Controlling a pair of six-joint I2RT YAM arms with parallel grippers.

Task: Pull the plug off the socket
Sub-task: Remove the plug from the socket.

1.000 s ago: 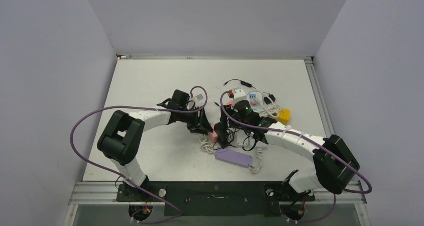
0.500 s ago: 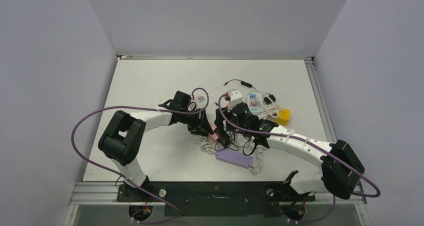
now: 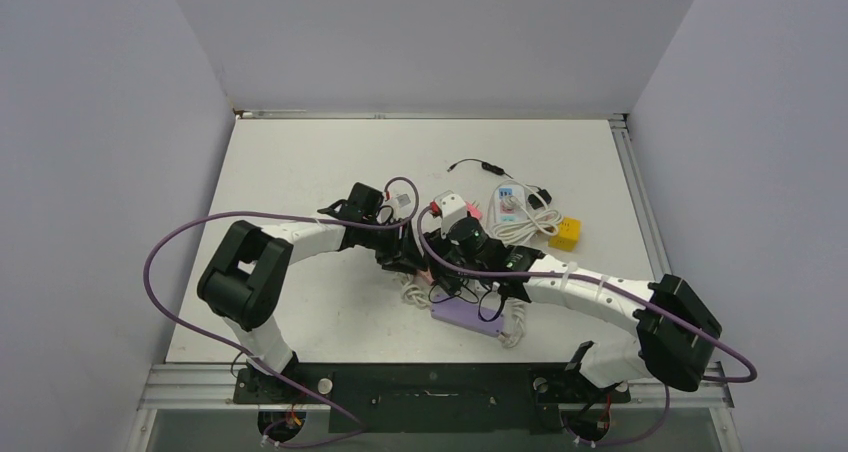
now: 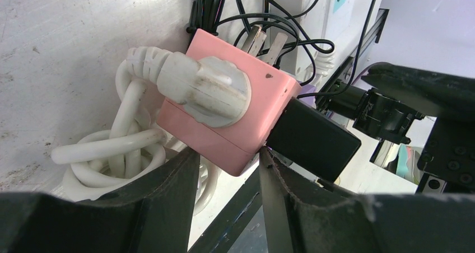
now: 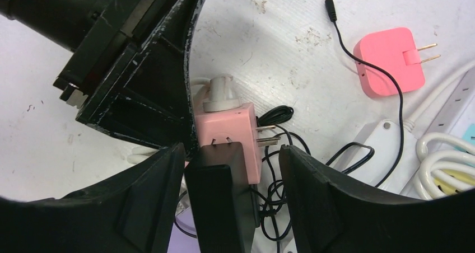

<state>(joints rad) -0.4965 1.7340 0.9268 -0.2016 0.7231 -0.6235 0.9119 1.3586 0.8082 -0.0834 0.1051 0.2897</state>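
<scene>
A pink socket cube [image 4: 246, 113] lies among cables mid-table, with a white round plug [image 4: 210, 88] in its top face and a black plug [image 4: 313, 138] in its side. My left gripper [image 4: 227, 155] is shut on the cube's lower part. In the right wrist view the cube [image 5: 227, 127] sits just beyond the black plug [image 5: 221, 191]. My right gripper [image 5: 231, 152] is open and straddles the black plug, with a gap on its right side. In the top view the left gripper [image 3: 408, 262] and the right gripper [image 3: 440, 272] meet over the cube.
A purple power strip [image 3: 466, 315] lies just in front of the grippers, with a coiled white cord [image 3: 412, 294] beside it. A loose pink adapter [image 5: 392, 60], a white power strip [image 3: 508, 200] with cables and a yellow block [image 3: 566, 234] lie behind and to the right.
My right arm has swung left toward the left gripper, and its open fingers now sit around the black plug. The left gripper has stayed on the pink cube.
</scene>
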